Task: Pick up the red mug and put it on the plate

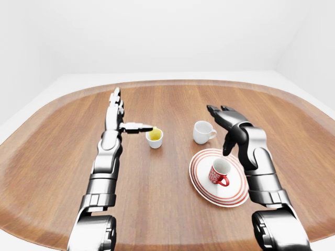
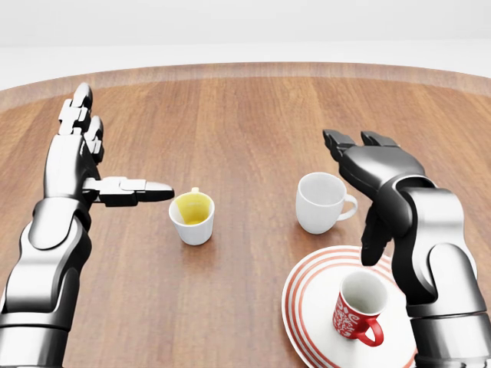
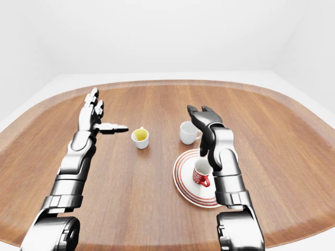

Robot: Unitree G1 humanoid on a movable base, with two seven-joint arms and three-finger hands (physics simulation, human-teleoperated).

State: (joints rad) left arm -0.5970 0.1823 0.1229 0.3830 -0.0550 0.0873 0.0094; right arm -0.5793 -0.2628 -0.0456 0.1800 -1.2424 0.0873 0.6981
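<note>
Red mug (image 2: pixel 357 309): upright on the red-ringed plate (image 2: pixel 307 307), handle toward the head view's lower right, nothing gripping it. Right hand (image 2: pixel 374 175): raised above the plate, fingers spread, empty. White mug (image 2: pixel 322 202): just beyond the plate, apart from it. Yellow-lined cup (image 2: pixel 192 217): left of the white mug. Left hand (image 2: pixel 86 165): spread flat, empty, thumb pointing at the cup. All on a wooden table (image 2: pixel 245 123).

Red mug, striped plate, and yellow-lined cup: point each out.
Red patterned mug (image 2: pixel 354 313), head view, outer wall.
Red-striped white plate (image 2: pixel 307 299), head view, bare left rim.
White cup with yellow inside (image 2: pixel 192 208), head view, yellow interior.
</note>
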